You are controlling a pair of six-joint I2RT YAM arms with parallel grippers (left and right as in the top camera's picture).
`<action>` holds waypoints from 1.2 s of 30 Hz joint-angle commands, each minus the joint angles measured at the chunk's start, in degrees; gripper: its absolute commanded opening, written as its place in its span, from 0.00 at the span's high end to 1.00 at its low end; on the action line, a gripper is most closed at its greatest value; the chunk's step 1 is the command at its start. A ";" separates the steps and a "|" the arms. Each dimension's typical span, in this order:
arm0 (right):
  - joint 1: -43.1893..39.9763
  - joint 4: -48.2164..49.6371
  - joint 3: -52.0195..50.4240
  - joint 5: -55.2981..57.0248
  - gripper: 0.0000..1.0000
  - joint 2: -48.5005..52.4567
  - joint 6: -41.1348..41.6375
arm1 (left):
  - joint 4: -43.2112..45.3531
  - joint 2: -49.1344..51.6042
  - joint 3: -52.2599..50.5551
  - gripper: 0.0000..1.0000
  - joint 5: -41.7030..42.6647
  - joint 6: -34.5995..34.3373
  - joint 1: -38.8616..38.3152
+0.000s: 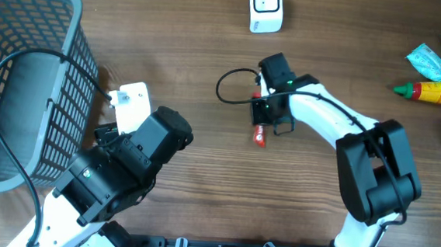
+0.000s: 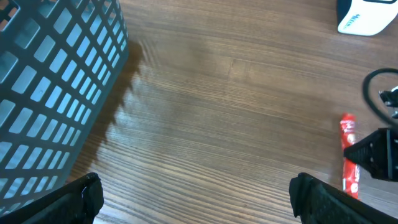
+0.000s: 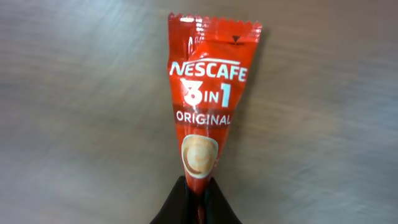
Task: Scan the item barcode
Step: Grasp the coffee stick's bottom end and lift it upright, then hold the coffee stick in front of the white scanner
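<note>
The item is a red Nescafe 3-in-1 sachet (image 3: 208,106). It lies on the wooden table near the middle (image 1: 259,136) and shows at the right edge of the left wrist view (image 2: 349,155). My right gripper (image 3: 198,194) is shut on the sachet's middle, printed side facing the camera. From overhead the right gripper (image 1: 264,119) covers the sachet's middle. The barcode is hidden. A white scanner (image 1: 265,8) stands at the far edge (image 2: 367,15). My left gripper (image 2: 198,196) hangs open over bare table beside the basket, holding nothing.
A grey mesh basket (image 1: 21,86) fills the left side (image 2: 50,81). A black cable (image 1: 235,85) loops by the right wrist. At the far right sit a ketchup bottle (image 1: 434,92) and a green packet (image 1: 431,62).
</note>
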 commanded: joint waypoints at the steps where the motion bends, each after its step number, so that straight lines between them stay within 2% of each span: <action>1: -6.43 -2.23 4.20 -34.67 0.96 -0.09 -9.51 | 0.02 0.15 0.07 0.00 -0.57 -0.74 -0.15; 4: -12.09 -1.55 3.93 -50.99 0.96 0.15 -16.63 | 0.02 0.15 0.07 0.00 -0.57 -0.74 -0.15; 9: -18.82 3.28 0.13 -77.33 0.95 0.96 -37.70 | 0.02 0.15 0.04 0.00 -0.57 -0.74 -0.15; 11: -18.95 6.27 -0.94 -80.63 0.95 1.18 -39.39 | 0.02 0.15 0.07 0.00 -0.57 -0.74 -0.15; 25: -18.16 35.54 -3.58 -81.94 0.96 2.43 -37.64 | 0.02 0.15 0.07 0.00 -0.57 -0.74 -0.15; 28: -18.14 43.10 -3.54 -81.94 0.96 1.62 -34.99 | 0.02 0.15 0.04 0.00 -0.57 -0.74 -0.15; 32: -18.14 57.37 -3.54 -81.94 0.96 -1.33 -32.13 | 0.02 0.15 0.04 0.00 -0.57 -0.74 -0.15; 33: -18.16 65.92 -3.54 -81.92 0.96 -2.99 -29.92 | 0.02 0.15 0.04 0.00 -0.57 -0.74 -0.15; 36: -18.16 79.08 -3.54 -81.92 0.96 -5.07 -24.61 | 0.02 0.15 0.04 0.00 -0.57 -0.74 -0.15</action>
